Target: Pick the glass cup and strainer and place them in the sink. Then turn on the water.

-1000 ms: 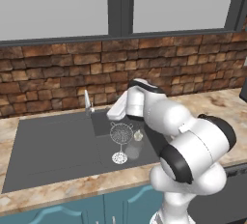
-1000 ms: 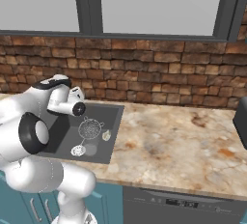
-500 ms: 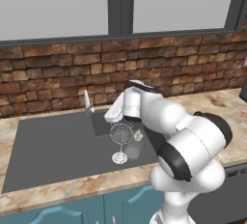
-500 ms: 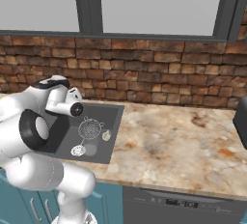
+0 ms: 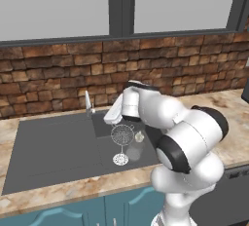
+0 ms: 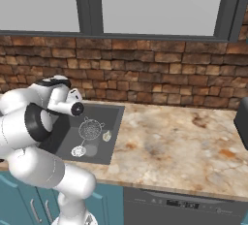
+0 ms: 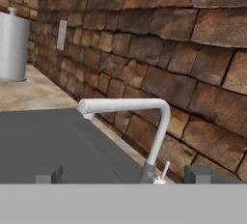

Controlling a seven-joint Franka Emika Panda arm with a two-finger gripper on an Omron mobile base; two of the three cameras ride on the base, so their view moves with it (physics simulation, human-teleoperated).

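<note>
Strainer (image 5: pixel 122 134) and glass cup (image 5: pixel 139 136) both lie already inside the sink (image 5: pixel 48 147) in the left base view, the cup just to the right of the mesh bowl and the round drain (image 5: pixel 120 159) nearer to us. We judge the placing part as done; what is left is the water, and no stream falls from the faucet (image 5: pixel 88 102). The arm reaches over the far right part of the basin toward the faucet, and the left half of the basin gives open room.

From the right base view we see the strainer (image 6: pixel 90 129) and the cup (image 6: pixel 107 135) close to the right wall of the sink (image 6: pixel 114 136), with the wide counter (image 6: pixel 184 146) beyond it. The hand is above the far edge, near the brick wall (image 6: pixel 145 78), so little space remains behind it.

Looking along the hand, the faucet (image 7: pixel 144 121) stands near, its spout pointing left over the basin and a small lever (image 7: pixel 164 169) at its base. The fingertips (image 7: pixel 50 175) stand wide apart with nothing between them, so the gripper (image 7: pixel 128 175) is released. The wall is close on the right; a metal canister (image 7: pixel 13 44) stands well apart.
</note>
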